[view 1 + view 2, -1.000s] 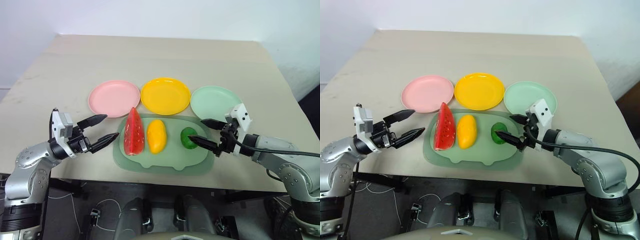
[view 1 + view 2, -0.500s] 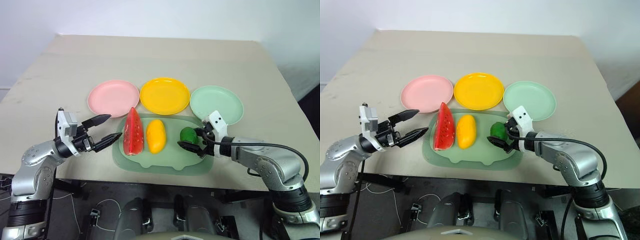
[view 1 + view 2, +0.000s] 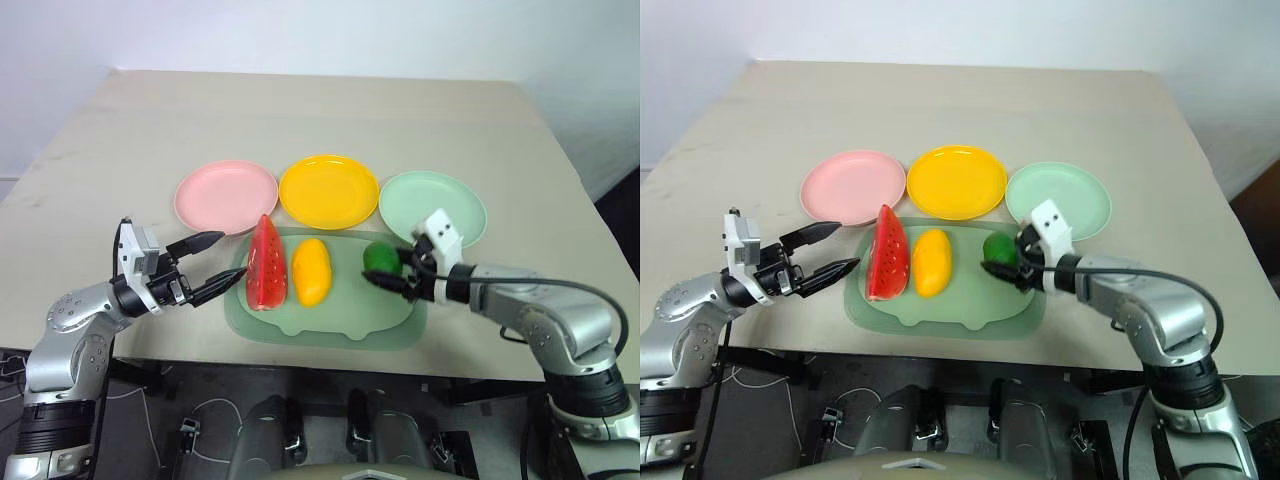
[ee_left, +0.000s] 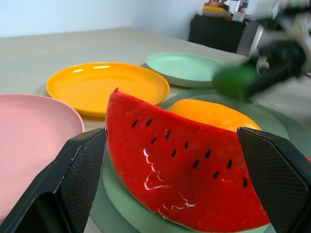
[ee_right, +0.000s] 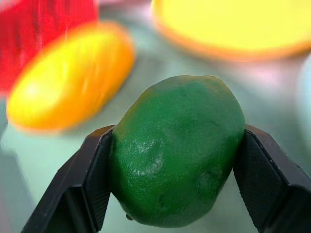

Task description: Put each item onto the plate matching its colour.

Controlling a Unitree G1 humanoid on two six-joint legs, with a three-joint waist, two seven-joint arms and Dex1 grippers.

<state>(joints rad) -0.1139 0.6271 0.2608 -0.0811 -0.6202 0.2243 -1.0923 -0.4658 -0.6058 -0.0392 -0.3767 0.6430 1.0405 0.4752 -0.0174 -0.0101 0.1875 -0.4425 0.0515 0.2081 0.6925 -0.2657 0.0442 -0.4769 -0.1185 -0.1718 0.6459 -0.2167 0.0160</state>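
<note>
Pinching the green fruit (image 5: 177,150) in my right gripper (image 3: 398,271) — left gripper (image 3: 215,264) spread by the watermelon wedge (image 3: 266,264) — I next carry it to the mint green plate (image 3: 433,205).

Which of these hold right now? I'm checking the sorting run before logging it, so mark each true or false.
1. The right claw is shut on the green fruit. True.
2. The watermelon lies on the pink plate. False: it lies on the tray.
3. The left claw is open, holding nothing. True.
4. The mango sits on the yellow plate. False: it is on the tray beside the watermelon.
5. The mint plate has nothing on it. True.
</note>
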